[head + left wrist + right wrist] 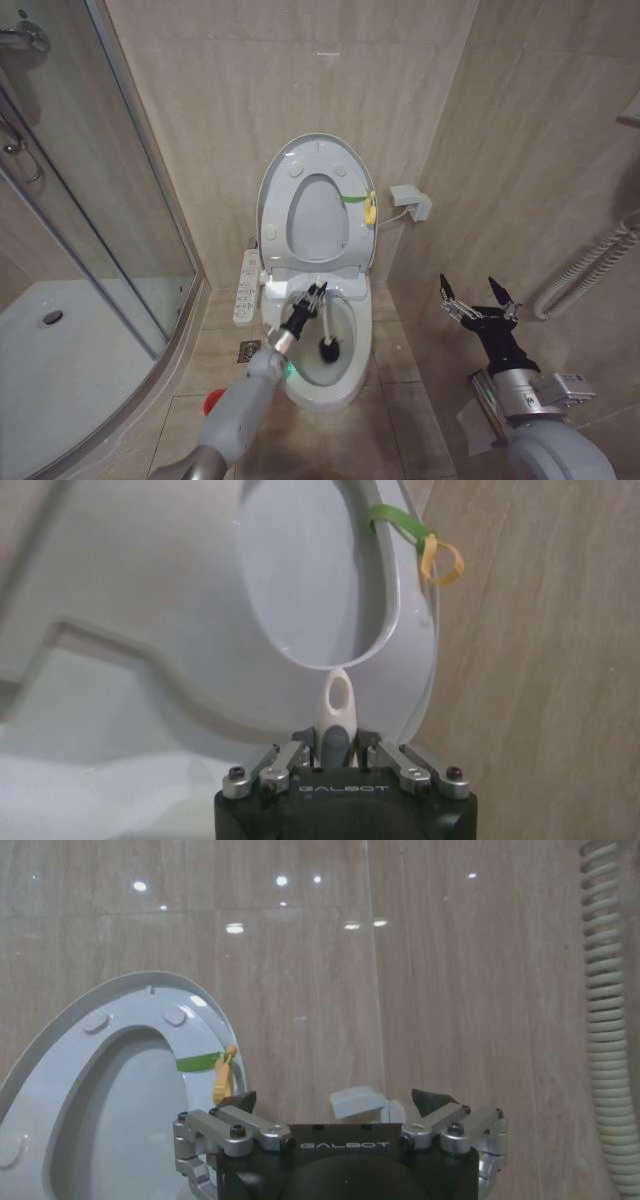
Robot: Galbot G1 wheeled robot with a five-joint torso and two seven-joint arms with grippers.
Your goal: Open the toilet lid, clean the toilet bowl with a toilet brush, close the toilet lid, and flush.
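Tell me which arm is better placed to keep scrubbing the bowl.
Left. The left claw is shut on the toilet brush, whose black head is down in the toilet bowl. The right claw is open, off beside the wall.

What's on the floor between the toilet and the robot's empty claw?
Just bare tan floor tiles between the toilet bowl and the open right gripper, seen from the head view.
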